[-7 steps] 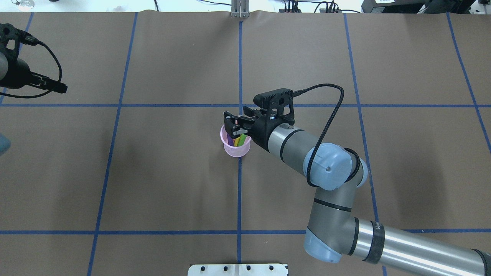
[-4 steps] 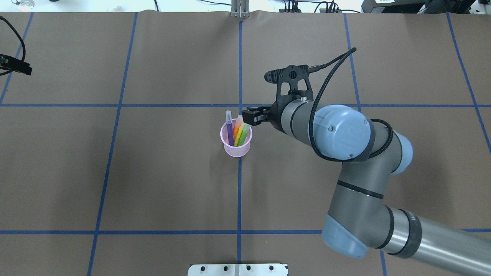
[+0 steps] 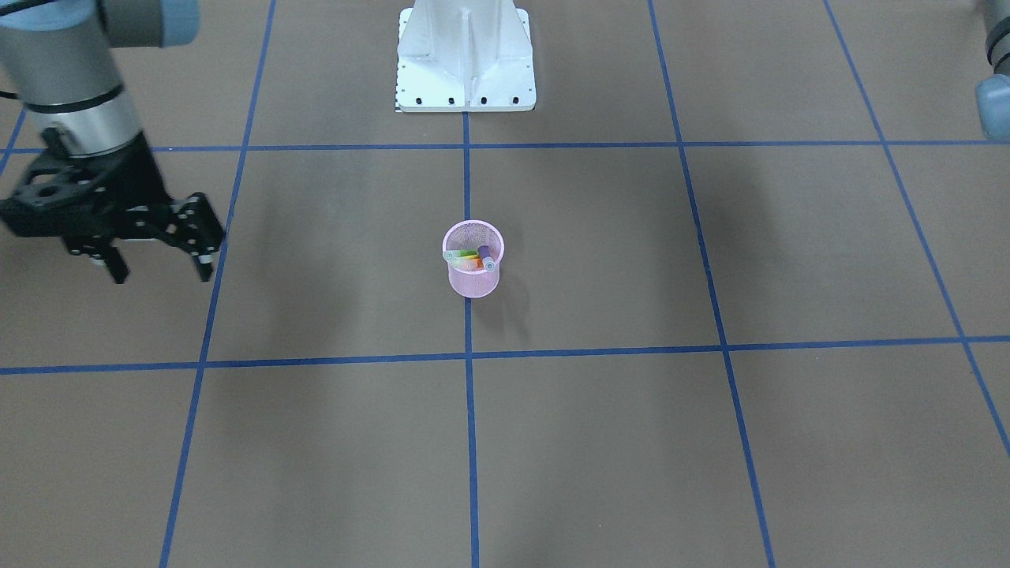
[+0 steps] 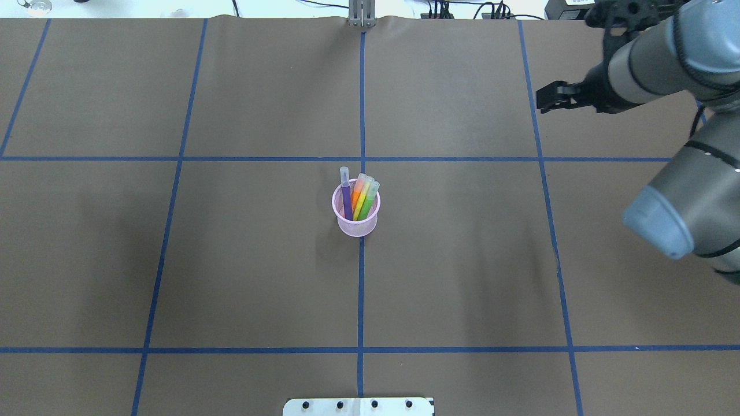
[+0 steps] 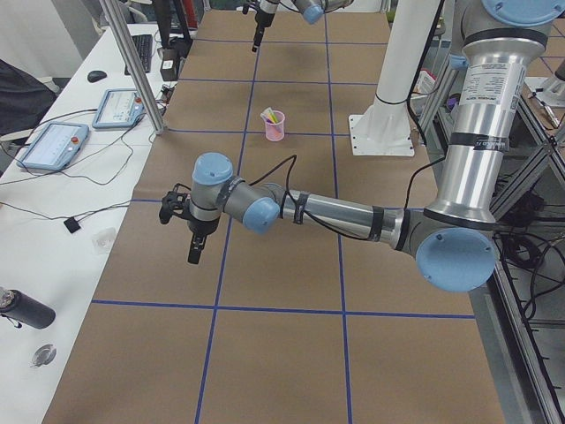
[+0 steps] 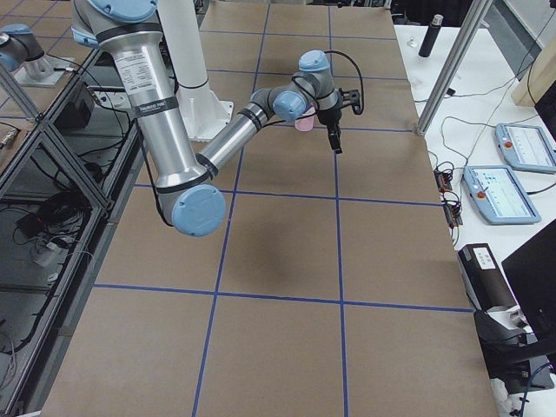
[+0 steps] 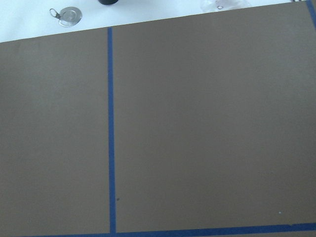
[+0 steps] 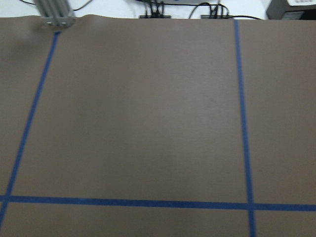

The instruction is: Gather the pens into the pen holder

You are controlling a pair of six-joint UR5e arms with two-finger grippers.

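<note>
The pink mesh pen holder (image 4: 357, 224) stands upright at the table's middle, on a blue tape line; it also shows in the front view (image 3: 472, 280). The purple pen (image 4: 347, 201), orange pen (image 4: 356, 195) and green pen (image 4: 369, 202) stand in it, pale cap ends up. My right gripper (image 3: 162, 270) is open and empty, raised well off to the holder's right; it shows at the far right in the overhead view (image 4: 546, 97). My left gripper (image 5: 193, 252) shows only in the exterior left view, far from the holder; I cannot tell whether it is open or shut.
The white robot base plate (image 3: 465, 75) sits at the table's near edge. Blue tape lines (image 4: 361, 115) grid the brown table cover. Tablets (image 5: 53, 146) and a black bottle (image 5: 26, 309) lie on the white bench beyond the far edge.
My right gripper has pulled away from the pen holder, up and far to the right, leaving the pens standing in it. My left arm has left the overhead view.
</note>
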